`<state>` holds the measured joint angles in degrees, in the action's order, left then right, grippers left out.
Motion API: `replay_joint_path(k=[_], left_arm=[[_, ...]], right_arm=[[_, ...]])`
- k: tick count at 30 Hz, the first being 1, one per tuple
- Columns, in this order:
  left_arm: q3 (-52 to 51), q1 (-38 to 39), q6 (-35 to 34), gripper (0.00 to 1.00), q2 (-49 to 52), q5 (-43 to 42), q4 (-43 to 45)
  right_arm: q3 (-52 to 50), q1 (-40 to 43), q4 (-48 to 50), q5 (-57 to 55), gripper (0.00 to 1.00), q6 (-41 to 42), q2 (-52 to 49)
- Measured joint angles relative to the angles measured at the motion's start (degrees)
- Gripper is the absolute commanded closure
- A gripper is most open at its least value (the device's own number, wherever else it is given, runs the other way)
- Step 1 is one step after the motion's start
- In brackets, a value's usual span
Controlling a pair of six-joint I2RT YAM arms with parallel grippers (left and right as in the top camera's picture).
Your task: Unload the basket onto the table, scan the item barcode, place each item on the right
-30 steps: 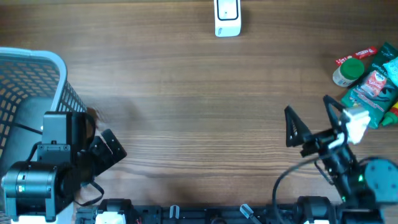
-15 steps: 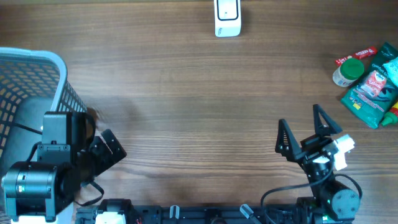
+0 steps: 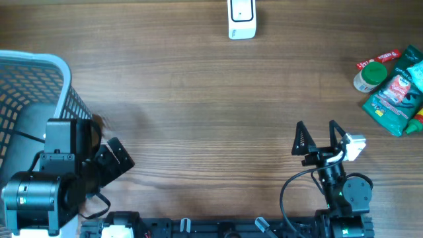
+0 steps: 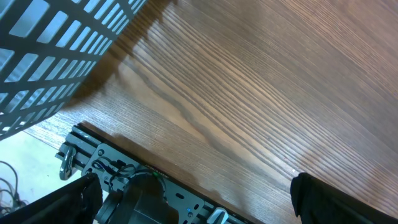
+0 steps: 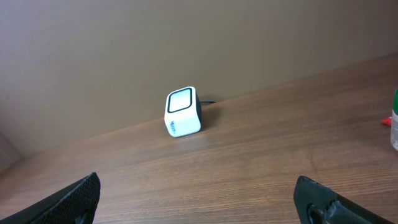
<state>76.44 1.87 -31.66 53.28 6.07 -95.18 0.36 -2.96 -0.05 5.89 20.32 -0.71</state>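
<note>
The white barcode scanner stands at the table's far edge, and in the right wrist view the scanner faces me with its window tilted up. Items lie at the far right: a green-capped bottle, a green packet and a red packet. My right gripper hovers open and empty near the front edge, left of the items and pointing at the scanner; its fingertips are spread wide. My left gripper is open and empty beside the basket, its fingertips far apart.
A grey mesh basket fills the left side, and its wall is close to the left wrist. The left arm sits at the front left corner. The bottle's edge shows at the right of the right wrist view.
The right arm has swung left, away from the items, and turned its open gripper toward the scanner. The left arm has not moved.
</note>
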Motion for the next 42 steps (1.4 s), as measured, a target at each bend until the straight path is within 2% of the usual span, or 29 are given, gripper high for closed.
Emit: replay_joint_path(k=[11, 15, 19, 21, 25, 26, 29, 30, 35, 38, 42], left_arm=[[0.0, 0.0, 0.31, 0.0, 0.0, 0.2, 0.0], [-0.15, 0.0, 2.47, 0.0, -5.49, 2.14, 1.79], [-1.88, 0.0, 2.86, 0.0, -18.1, -0.37, 17.68], [-7.43, 0.11, 4.2, 0.0, -25.99, -2.43, 27.76], [-27.87, 0.98, 12.68, 0.0, -39.41, -7.41, 55.32], [-35.74, 1.05, 16.06, 0.0, -42.38, -9.44, 63.41], [-52.83, 1.05, 19.61, 0.0, -48.22, -11.56, 82.68], [-57.31, 1.05, 20.11, 0.0, -49.4, -11.87, 86.33], [-69.92, 1.09, 22.53, 0.0, -52.19, -11.96, 90.97], [-72.76, 1.09, 25.79, 0.0, -52.39, -11.74, 96.56], [-74.99, 1.09, 27.58, 0.0, -52.5, -8.48, 95.62]], right_arm=[[0.0, 0.0, 0.0, 0.0, 0.0, -0.02, 0.0], [0.0, 0.0, 0.0, 0.0, 0.0, 0.0, 0.0], [0.0, 0.0, 0.02, 0.0, 0.0, 0.0, -0.02], [0.0, 0.0, 0.09, 0.0, 0.0, -0.02, 0.04], [0.0, 0.0, 0.04, -0.02, 0.0, -0.02, 0.09], [0.0, 0.0, 0.02, -0.02, 0.0, -0.02, 0.09], [0.0, 0.0, 0.04, -0.02, 0.0, -0.02, 0.09], [0.0, 0.0, 0.0, -0.02, 0.0, -0.02, 0.09], [0.0, 0.0, 0.02, -0.02, 0.0, -0.02, 0.09], [0.0, 0.0, 0.04, -0.02, 0.0, -0.02, 0.09], [0.0, 0.0, 0.02, -0.02, 0.0, 0.0, 0.09]])
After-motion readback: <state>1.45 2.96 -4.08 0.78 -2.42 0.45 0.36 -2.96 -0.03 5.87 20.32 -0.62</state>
